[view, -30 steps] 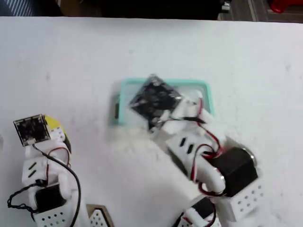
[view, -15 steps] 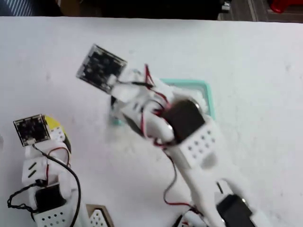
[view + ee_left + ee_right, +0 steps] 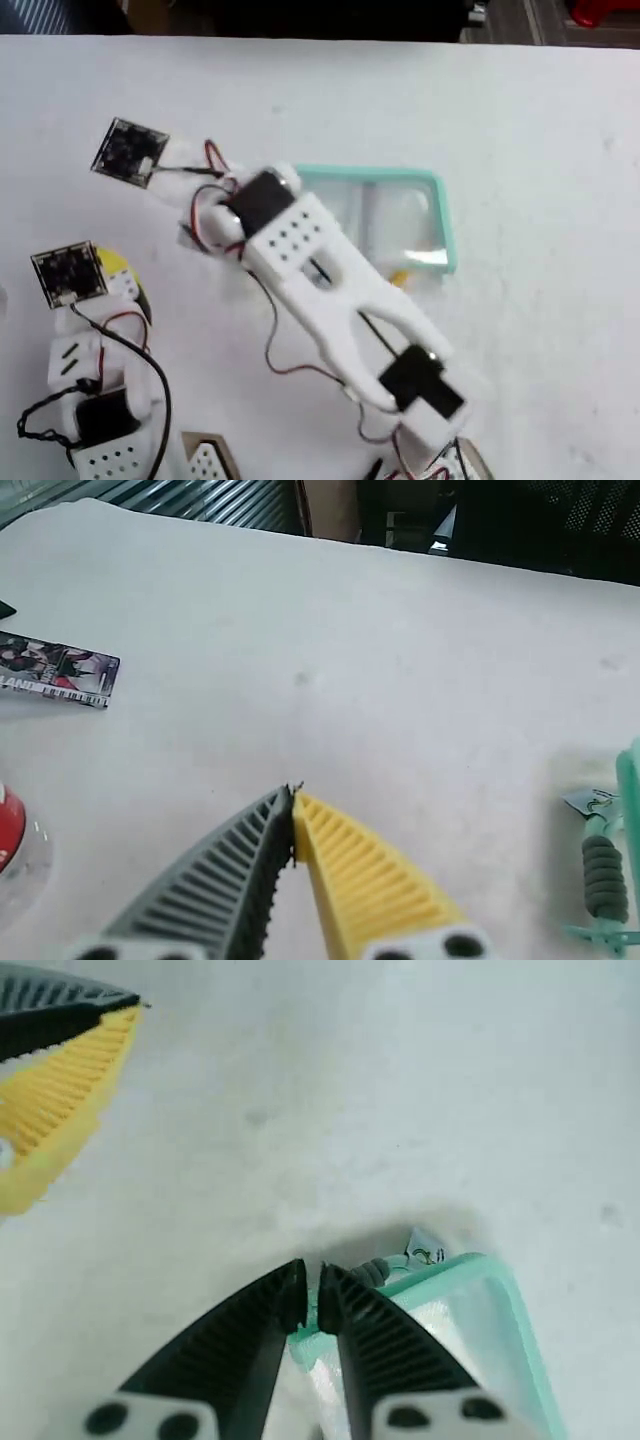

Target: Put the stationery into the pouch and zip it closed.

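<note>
The teal-rimmed translucent pouch [image 3: 441, 214] lies flat at mid-table, with a small yellow item [image 3: 400, 279] at its near edge. My right arm [image 3: 300, 245] stretches across the pouch's left end. My right gripper [image 3: 312, 1285] is shut, its black tips over the pouch's corner [image 3: 470, 1305] and beside the grey corded zip pull [image 3: 385, 1266]; nothing shows between the fingers. That zip pull [image 3: 600, 865] lies on the table by the pouch edge [image 3: 632, 780]. My left gripper [image 3: 292, 805], grey and yellow, is shut on nothing, low over bare table left of the pouch.
A printed card [image 3: 55, 670] lies flat on the table beyond my left gripper, and a red-topped object [image 3: 5, 825] sits at that view's edge. The table's far edge [image 3: 320, 37] runs along the back. My left arm [image 3: 90, 380] stands at the near left corner.
My right arm has swung left from above the pouch, uncovering most of the pouch; its wrist now reaches the far left. The left arm has stayed still.
</note>
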### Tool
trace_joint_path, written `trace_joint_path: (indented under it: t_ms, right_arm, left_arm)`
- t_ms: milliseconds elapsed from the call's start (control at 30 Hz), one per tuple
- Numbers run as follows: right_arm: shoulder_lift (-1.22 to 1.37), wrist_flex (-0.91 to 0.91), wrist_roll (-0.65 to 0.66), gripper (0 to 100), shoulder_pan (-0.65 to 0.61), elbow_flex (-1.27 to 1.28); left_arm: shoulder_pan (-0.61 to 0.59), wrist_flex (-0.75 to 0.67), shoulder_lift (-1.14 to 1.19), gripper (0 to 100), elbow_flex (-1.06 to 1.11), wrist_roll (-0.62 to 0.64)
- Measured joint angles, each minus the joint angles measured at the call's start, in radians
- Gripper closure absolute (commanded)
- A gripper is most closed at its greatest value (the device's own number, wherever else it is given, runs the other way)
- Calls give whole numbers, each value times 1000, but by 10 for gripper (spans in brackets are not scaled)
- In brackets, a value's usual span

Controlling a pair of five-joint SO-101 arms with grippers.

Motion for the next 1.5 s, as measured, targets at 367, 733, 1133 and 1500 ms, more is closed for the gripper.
trace_joint_path:
  t_ms: [367,733,1133,1500]
  right_arm:
    - [224,-94,-269,967,84,-2]
    - [385,-98,-284,967,199,-8]
    - [387,-89,-371,796,180,-8]
    - [470,-104,-371,819,150,-8]
  left_arm:
    - [-64,-155,0,976,95,-29]
    - [-64,-173,0,976,97,-34]
    - [2,-172,0,976,97,-38]
    - [2,-172,0,976,97,-38]
